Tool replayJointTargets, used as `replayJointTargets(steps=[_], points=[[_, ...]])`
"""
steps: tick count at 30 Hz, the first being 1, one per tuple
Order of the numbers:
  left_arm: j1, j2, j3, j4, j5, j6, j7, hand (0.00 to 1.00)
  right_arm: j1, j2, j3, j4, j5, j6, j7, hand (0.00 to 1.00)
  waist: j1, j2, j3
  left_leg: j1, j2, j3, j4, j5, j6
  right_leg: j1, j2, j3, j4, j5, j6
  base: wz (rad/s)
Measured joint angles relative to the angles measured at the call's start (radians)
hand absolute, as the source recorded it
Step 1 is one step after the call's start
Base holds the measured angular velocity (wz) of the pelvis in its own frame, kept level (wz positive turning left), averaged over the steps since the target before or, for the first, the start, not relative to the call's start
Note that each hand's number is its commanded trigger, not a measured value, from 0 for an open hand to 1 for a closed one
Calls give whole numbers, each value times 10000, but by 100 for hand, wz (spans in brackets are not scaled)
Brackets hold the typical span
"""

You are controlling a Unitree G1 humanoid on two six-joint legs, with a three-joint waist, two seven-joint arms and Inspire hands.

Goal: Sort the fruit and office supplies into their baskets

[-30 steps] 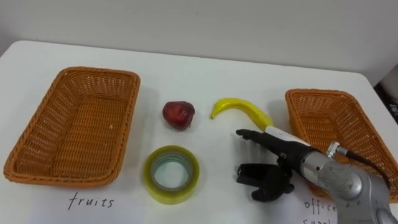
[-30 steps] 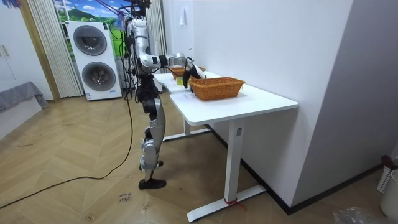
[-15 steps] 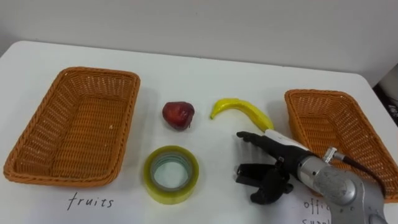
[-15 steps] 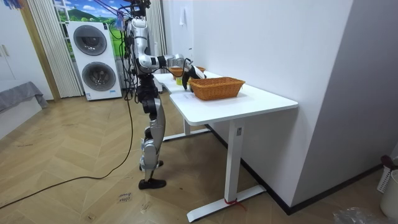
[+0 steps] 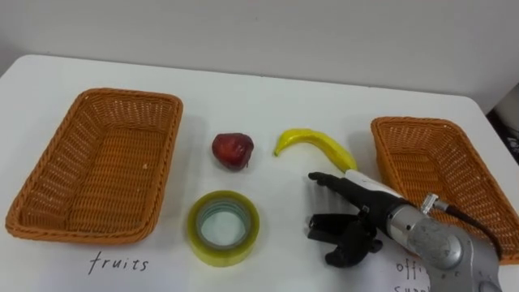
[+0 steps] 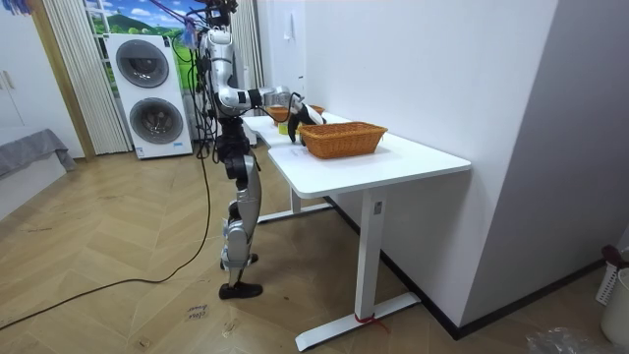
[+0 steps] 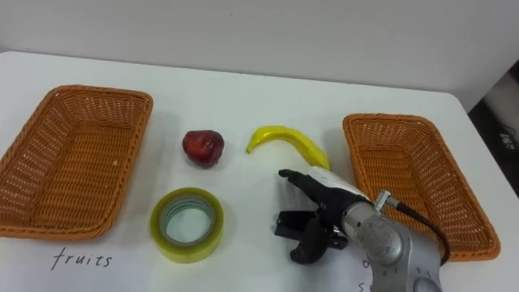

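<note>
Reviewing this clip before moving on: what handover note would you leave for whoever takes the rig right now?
Right hand: open, holding nothing, over the table on the near side of the banana.
Apple, banana and tape roll lie on the table between the baskets.
Left basket, marked for fruit, and right basket are both empty.
Done: nothing sorted yet.
Left: apple and banana into the left basket, tape roll into the right.

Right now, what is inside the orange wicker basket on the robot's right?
The orange wicker basket shows just its bare woven floor, with no fruit or supplies in it. Its near left corner lies behind the robot's right hand and wrist, so that part is unseen.
</note>
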Motion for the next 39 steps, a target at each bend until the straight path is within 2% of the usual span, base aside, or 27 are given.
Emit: replayJointTargets(steps=[9,22,31,39], points=[[-4,0,23,96,-10,-1,15,0,-6,-3,126,-29,-315,-16,11,0,28,-14,-11,10,-5,-2,18,2,2,9,-6,25,0,0,0,0],[4,-84,43,119,-7,3,19,0,-5,10,152,-63,-837,189,-80,0,-4,-54,-24,7,-12,0,-3,8,11,2,-12,26,-2,0,0,0],[0,-93,102,121,-8,4,-107,0,-1,229,160,-105,-1418,333,-57,0,-8,-100,-21,2,-17,0,6,8,12,9,-20,61,-2,0,1,0],[1,-97,97,120,-10,4,-86,0,-6,245,174,-128,-1456,406,46,0,18,-94,-20,5,-10,-4,0,8,12,0,-11,69,-2,0,1,0]])
